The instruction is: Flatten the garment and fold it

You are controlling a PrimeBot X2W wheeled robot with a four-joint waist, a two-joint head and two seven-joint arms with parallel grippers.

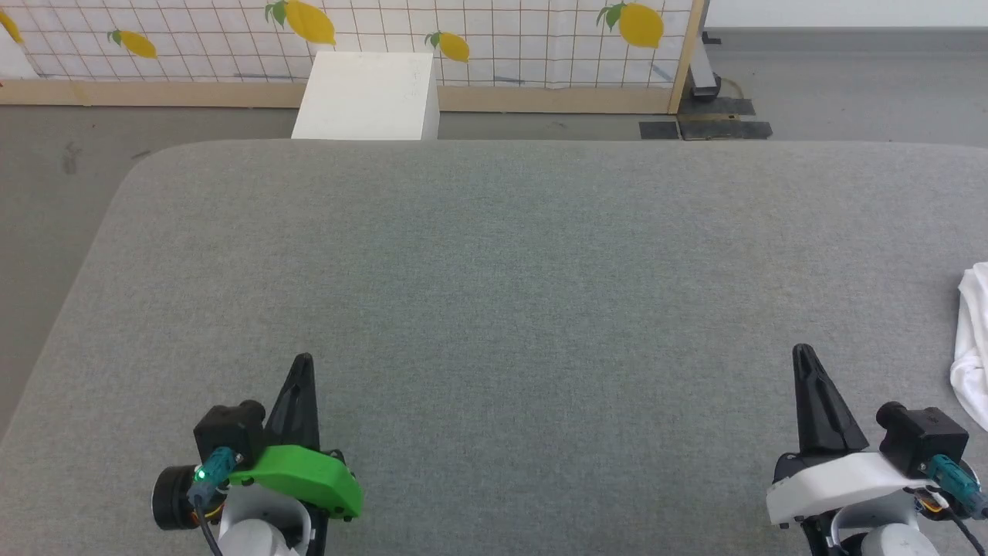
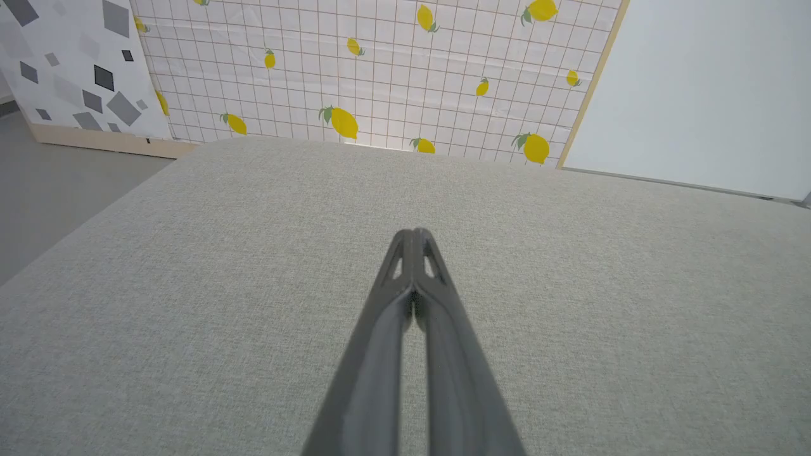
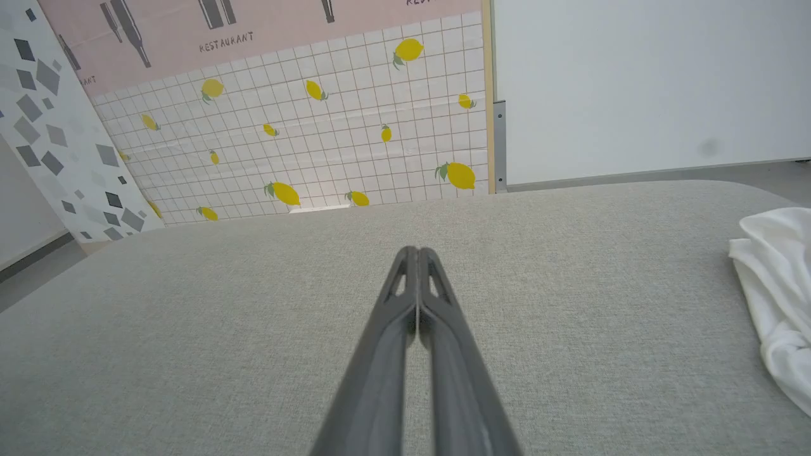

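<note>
Lying at the right edge: the garment [image 1: 974, 340], a white shirt, bunched up and wrinkly, partly cut off by the frame in the head view, so I can't see all of it.
Garment vs right gripper: the shirt sits off to the outer side of the right gripper [image 1: 803, 351], near it but clearly apart, nothing touching. The right wrist view has it over at the right too [image 3: 776, 285].
Right gripper state: fingers pressed together tip to tip, nothing between them. It's got a white cover [image 1: 841, 479] at its base.
Left gripper: the left gripper [image 1: 302, 363] is at the lower left, fingers also closed flat against each other and empty, with a bright green cover [image 1: 305, 475] at its base. It's well away from the shirt.
Tips vs surface: neither pair of tips touches the surface, both hang well above it.
Work surface: a big grey fabric-covered table [image 1: 494, 255] with rounded corners, bare between the two grippers.
Behind the table: a white box [image 1: 367, 96] on the grey floor [image 1: 46, 177], right up against a white grid panel with lemons [image 1: 525, 38] on it.
Other backdrop: a pink board reading RESTAURANT [image 3: 253, 38] above the lemons, plus a white panel with grey shards [image 3: 57, 126] to the side.
</note>
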